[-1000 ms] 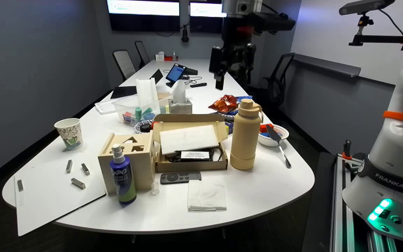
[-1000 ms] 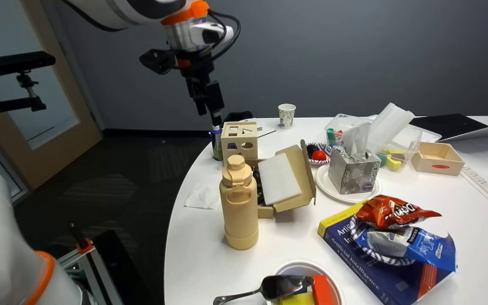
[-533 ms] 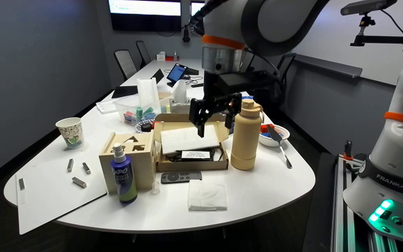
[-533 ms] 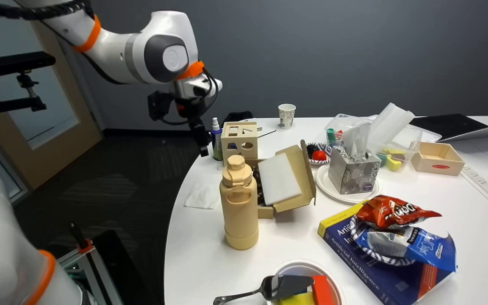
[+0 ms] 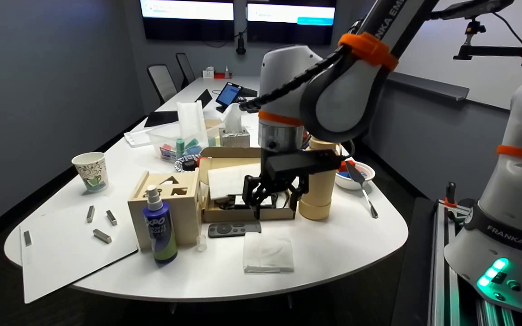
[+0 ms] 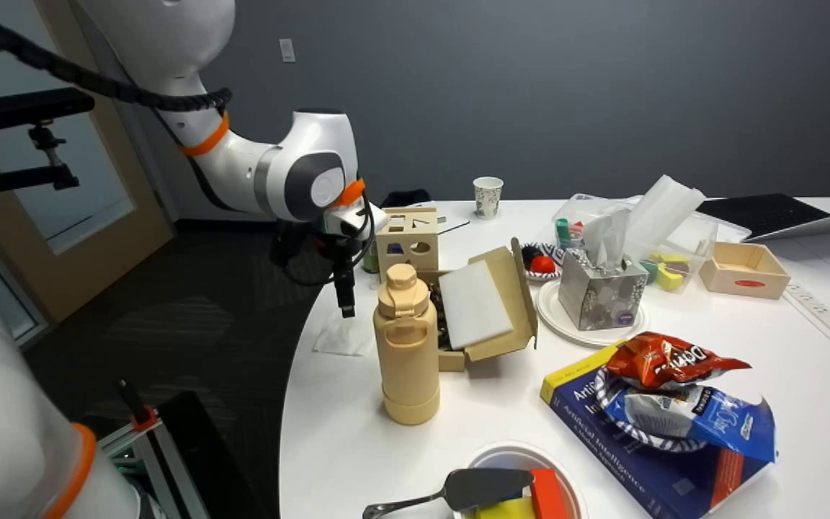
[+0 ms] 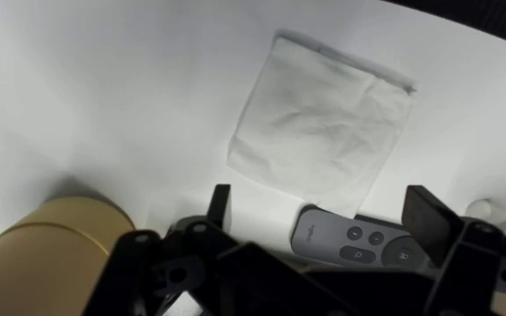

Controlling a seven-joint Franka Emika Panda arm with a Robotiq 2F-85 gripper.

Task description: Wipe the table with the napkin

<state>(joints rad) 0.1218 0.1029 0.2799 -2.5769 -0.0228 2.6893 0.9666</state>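
Observation:
The napkin [image 5: 268,252] is a white folded square lying flat near the rounded end of the white table [image 5: 342,253]. It also shows in an exterior view [image 6: 341,336] and fills the middle of the wrist view [image 7: 323,123]. One corner of it overlaps the edge of the grey remote [image 7: 323,237]. My gripper [image 5: 275,211] points down, open and empty, above the table and short of the napkin, over the remote and cardboard box side. In the wrist view the fingers [image 7: 316,191] stand wide apart with the remote between them in the picture. Nothing is held.
A tan bottle [image 5: 317,199] stands close beside the gripper. An open cardboard box [image 5: 249,214] sits behind the remote. A wooden shape box [image 5: 166,217], a purple spray bottle [image 5: 161,233] and a small clear cap [image 5: 201,243] are beside the napkin. The table edge curves close to the napkin.
The arm has come down from high above the table and moved toward the napkin's end, with the gripper lower and nearer the napkin. The napkin and other objects have not moved.

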